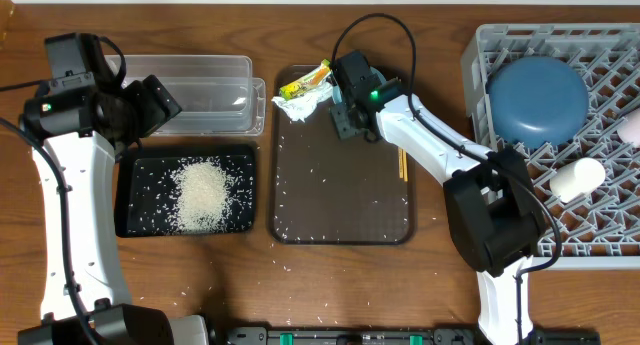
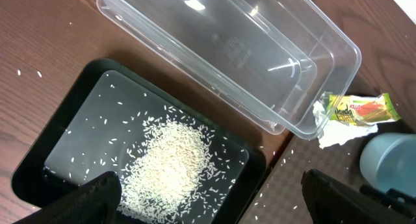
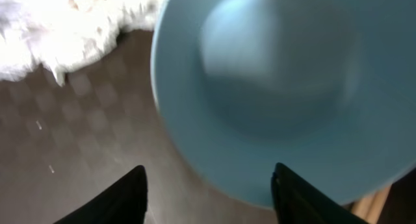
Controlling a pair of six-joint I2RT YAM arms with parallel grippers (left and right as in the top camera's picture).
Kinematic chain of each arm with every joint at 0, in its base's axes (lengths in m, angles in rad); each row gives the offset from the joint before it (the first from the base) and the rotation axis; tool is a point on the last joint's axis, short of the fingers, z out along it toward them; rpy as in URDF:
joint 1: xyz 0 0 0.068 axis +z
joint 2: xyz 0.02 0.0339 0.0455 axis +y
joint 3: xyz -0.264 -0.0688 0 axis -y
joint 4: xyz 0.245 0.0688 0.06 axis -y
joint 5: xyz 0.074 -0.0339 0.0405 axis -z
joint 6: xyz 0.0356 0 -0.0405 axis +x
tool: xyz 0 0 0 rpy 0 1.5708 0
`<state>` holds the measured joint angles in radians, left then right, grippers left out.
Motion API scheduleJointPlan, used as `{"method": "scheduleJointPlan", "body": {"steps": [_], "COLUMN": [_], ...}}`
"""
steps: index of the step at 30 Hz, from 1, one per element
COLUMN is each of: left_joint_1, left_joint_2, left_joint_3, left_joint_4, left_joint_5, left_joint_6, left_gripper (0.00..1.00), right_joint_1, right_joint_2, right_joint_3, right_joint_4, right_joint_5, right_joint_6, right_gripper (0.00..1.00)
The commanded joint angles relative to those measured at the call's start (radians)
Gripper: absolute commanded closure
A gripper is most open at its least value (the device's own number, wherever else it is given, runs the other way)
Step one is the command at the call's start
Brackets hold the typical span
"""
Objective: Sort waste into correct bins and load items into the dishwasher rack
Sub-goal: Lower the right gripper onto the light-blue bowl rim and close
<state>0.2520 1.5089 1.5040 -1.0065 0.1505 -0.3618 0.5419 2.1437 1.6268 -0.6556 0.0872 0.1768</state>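
Note:
The light blue bowl (image 3: 279, 74) sits on the dark brown tray (image 1: 340, 185), largely hidden in the overhead view under my right gripper (image 3: 208, 195). The jaws are apart and straddle the bowl's near rim without touching it. Beside the bowl lie the crumpled white paper (image 1: 298, 106) and the yellow-green wrapper (image 1: 305, 82). White rice (image 1: 203, 192) is heaped in the black tray (image 1: 135, 200). My left gripper (image 2: 214, 204) hangs open and empty over that tray's edge, near the clear tub (image 1: 195, 80). The dark blue dish (image 1: 537, 100) and a cup (image 1: 578, 177) rest in the grey rack (image 1: 600, 235).
Chopsticks (image 1: 402, 165) lie at the brown tray's right edge. Loose rice grains are scattered over the brown tray and the table in front of it. A pinkish-white object (image 1: 630, 130) shows at the rack's right side. The clear tub holds nothing.

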Motion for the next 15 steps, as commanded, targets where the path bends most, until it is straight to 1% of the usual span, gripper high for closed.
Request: {"method": "scheduleJointPlan", "body": {"steps": [1,5,15], "left_joint_1": [0.003,0.003,0.003], "left_joint_2": [0.0,0.0,0.0], "left_joint_3": [0.022,0.022,0.022], "left_joint_4": [-0.003,-0.003,-0.003], "left_joint_5": [-0.005,-0.005,-0.005], "left_joint_6": [0.006,0.006,0.006], "left_gripper": [0.08,0.08,0.08], "right_joint_1": [0.051,0.07,0.101], "right_joint_2": [-0.004,-0.005,-0.006], "right_joint_3": [0.014,0.015,0.023], "right_joint_4": [-0.039,-0.098,-0.16], "right_joint_5": [0.011,0.01,0.01], "right_joint_6": [-0.011,-0.01,-0.01], "right_gripper": [0.43,0.43,0.41]}}
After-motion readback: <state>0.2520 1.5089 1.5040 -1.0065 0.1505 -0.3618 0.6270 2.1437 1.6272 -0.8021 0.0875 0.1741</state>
